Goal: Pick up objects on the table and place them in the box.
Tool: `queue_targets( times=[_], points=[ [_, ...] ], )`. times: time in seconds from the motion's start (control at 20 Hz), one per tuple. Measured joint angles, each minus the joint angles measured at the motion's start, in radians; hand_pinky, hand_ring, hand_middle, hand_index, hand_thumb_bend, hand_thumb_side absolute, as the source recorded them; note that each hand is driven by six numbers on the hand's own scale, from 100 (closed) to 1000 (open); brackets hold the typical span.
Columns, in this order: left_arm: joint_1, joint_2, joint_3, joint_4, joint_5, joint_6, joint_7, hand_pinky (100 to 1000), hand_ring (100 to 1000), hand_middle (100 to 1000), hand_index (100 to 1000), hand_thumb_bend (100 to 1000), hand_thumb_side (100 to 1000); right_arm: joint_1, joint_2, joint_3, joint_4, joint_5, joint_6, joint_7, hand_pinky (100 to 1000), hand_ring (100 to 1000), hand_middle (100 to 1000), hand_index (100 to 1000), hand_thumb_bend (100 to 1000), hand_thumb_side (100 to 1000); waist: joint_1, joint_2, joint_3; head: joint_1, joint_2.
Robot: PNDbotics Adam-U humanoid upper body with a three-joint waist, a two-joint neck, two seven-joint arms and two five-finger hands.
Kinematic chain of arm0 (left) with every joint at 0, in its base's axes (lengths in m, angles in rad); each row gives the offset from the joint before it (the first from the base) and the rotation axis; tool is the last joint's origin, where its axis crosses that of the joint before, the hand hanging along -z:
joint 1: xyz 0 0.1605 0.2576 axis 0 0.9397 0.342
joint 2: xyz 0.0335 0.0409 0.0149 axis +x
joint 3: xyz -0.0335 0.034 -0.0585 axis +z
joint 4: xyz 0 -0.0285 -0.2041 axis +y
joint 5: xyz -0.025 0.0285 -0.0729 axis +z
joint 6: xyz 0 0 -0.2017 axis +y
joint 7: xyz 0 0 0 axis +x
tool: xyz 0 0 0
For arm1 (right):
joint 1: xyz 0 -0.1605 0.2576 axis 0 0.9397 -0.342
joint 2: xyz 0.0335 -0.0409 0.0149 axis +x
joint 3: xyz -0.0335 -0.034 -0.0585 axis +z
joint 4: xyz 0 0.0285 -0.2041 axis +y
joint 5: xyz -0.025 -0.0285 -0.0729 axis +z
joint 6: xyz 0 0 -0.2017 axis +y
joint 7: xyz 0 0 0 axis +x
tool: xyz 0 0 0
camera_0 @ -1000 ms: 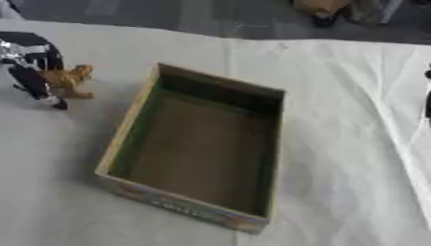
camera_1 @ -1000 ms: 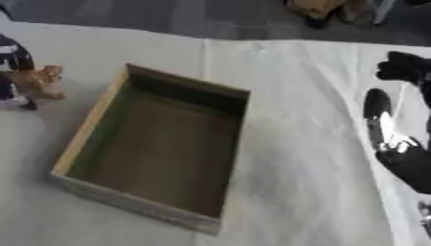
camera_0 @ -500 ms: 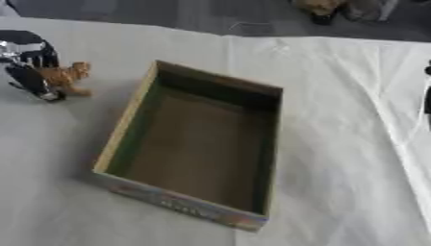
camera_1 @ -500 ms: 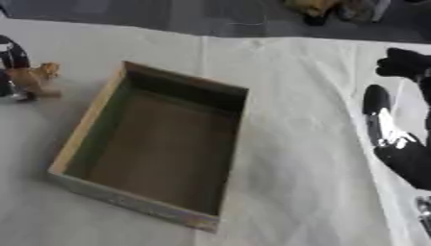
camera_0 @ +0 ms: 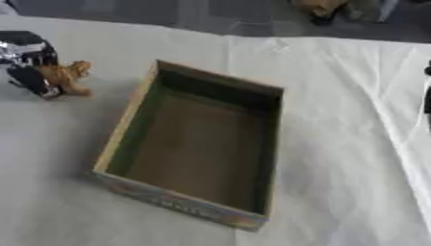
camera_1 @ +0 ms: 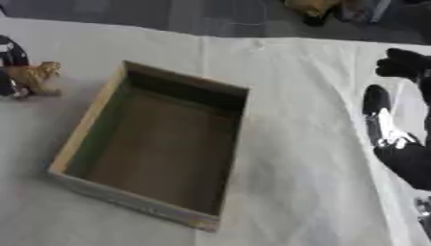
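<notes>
A small orange-brown toy animal (camera_0: 67,75) is at the far left of the white-covered table. My black and silver left hand (camera_0: 27,61) is right against it, fingers curled down onto its left side, and part of the toy is hidden by them. The open cardboard box (camera_0: 126,129) lies in the middle, long side running away from me, with nothing visible inside. My right hand (camera_1: 402,153) shows at the right edge of the right eye view, well clear of the box, fingers relaxed and holding nothing.
A white cloth (camera_1: 311,96) with creases covers the table. Beyond the far edge is a dark floor with a brownish object (camera_0: 320,7). Bare cloth lies between the box and my right hand.
The toy animal and my left hand have barely moved. The box and the right hand have stayed put.
</notes>
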Motion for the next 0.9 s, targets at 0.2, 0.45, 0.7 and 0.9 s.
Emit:
queue_targets(
  times=[0.2,0.45,0.7,0.9],
  points=[
    [0.002,0.0,0.0,0.0,0.003,0.005,0.024,726,662,528,580,193,227,0.004,0.001,0.0,0.0,0.0,0.003,-0.002,853,719,684,836,230,663,0.0,0.0,0.0,-0.004,0.001],
    [0.007,0.0,-0.001,0.0,0.008,0.015,0.053,714,649,520,546,185,226,0.007,0.001,-0.003,0.0,0.0,0.008,-0.003,854,719,683,835,228,660,-0.001,-0.001,0.001,-0.005,0.003],
    [0.008,0.0,-0.007,0.0,0.008,0.017,0.058,715,650,520,524,205,221,0.007,0.001,-0.005,0.0,-0.001,0.008,-0.003,854,719,682,835,232,661,-0.003,-0.005,0.002,-0.01,0.009],
    [0.008,0.0,-0.008,0.0,0.002,0.016,0.056,717,652,521,521,237,213,0.008,0.004,-0.005,0.0,-0.002,0.01,-0.002,854,719,681,835,235,662,-0.003,-0.014,0.006,-0.014,0.011]
  ],
)
